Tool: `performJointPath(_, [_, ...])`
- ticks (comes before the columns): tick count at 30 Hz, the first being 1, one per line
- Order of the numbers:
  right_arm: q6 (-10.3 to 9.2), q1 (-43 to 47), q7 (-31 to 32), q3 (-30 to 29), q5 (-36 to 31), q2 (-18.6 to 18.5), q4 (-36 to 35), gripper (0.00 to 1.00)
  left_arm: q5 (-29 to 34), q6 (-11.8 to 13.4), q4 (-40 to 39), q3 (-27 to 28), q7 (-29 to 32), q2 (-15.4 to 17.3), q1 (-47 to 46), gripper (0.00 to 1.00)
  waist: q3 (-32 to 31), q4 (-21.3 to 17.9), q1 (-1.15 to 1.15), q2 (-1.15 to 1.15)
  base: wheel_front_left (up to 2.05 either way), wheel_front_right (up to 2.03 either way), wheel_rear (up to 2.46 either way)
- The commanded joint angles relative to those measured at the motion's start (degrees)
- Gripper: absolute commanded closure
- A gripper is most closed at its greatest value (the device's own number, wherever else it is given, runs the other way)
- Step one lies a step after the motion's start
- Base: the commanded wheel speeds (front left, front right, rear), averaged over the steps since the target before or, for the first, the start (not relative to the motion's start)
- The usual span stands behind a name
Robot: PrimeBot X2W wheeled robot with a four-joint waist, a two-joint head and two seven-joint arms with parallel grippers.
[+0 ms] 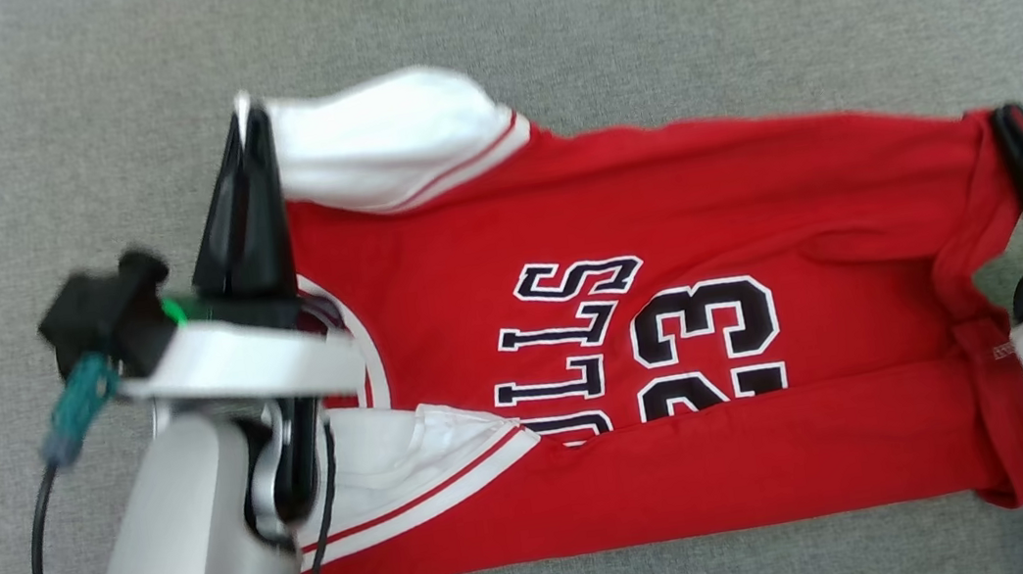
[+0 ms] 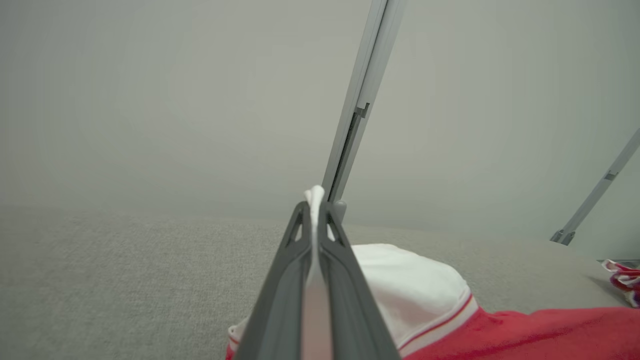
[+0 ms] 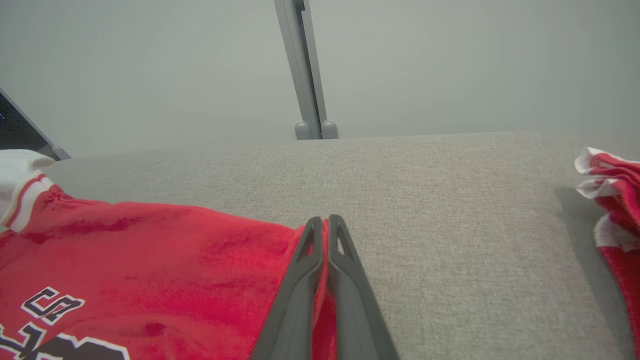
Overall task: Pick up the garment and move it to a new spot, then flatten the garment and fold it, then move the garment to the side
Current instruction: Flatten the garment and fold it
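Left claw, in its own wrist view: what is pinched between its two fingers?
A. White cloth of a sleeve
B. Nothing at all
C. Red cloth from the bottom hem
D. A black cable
A: the left claw is shut on a thin strip of the white sleeve of the jersey, and the white cloth pokes out past the fingertips.

My left gripper (image 1: 252, 128) is dark matt plastic. The jersey (image 1: 707, 192) is soft red cloth with white sleeves (image 1: 373, 137). The grey cover (image 1: 634, 14) underneath is rough cloth.
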Motion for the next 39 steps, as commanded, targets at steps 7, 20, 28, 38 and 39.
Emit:
performJointPath(7, [0.01, 9.35, -1.07, -1.81, 0.33, 4.11, -1.65, 1.0, -2.62, 3.93, -13.16, 1.64, 4.27, 2.44, 18.05, 1.0, -4.15, -0.49, 0.0, 0.0, 0.0, 0.0, 0.0])
performJointPath(20, [0.0, 14.67, -6.88, -3.03, -0.91, 7.17, 0.66, 1.0, -6.02, 8.09, -21.16, 0.41, 12.56, 2.96, 33.54, 1.0, -7.4, -0.17, 0.0, 0.0, 0.0, 0.0, 0.0])
performJointPath(28, [0.01, 17.77, -5.77, -2.51, -0.57, 9.15, 3.18, 0.0, -9.35, 7.56, -16.55, 0.24, 13.43, 1.88, 35.67, 0.0, -9.09, -0.19, 0.0, 0.0, 0.0, 0.0, 0.0])
performJointPath(38, [0.01, 16.86, -9.3, -3.94, -6.14, 10.72, 0.38, 0.0, -0.23, 10.23, -14.21, 0.36, 2.22, 2.89, 31.67, 0.0, -12.01, -1.46, 0.0, 0.0, 0.0, 0.0, 0.0])
performJointPath(39, [0.01, 16.51, -9.28, -4.23, -7.12, 10.76, -0.41, 0.0, 0.61, 10.6, -14.42, 0.61, 1.56, 3.04, 31.0, 0.0, -12.31, -1.62, 0.0, 0.0, 0.0, 0.0, 0.0])
